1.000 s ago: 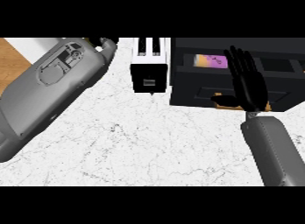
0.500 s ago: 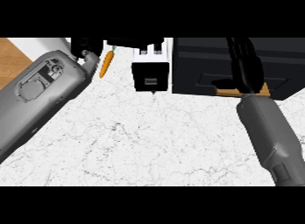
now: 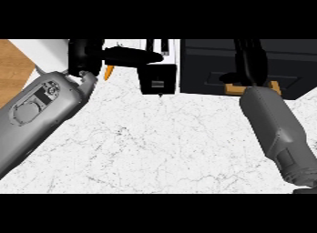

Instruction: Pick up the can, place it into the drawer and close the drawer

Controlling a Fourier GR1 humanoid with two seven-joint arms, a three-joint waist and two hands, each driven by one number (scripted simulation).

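Marble counter (image 3: 154,150), dark closed drawer (image 3: 208,68)

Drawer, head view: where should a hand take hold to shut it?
Probably the drawer's near front wall, approached from the robot's side and pushed away. That wall runs straight across the view and is mostly bare to the left of the right hand, which hangs at the drawer's front. A wooden handle shows, partly hidden by the right hand.

Bright, even light on the white counter (image 3: 154,145) (shadows faint), edges sharp, no glare.
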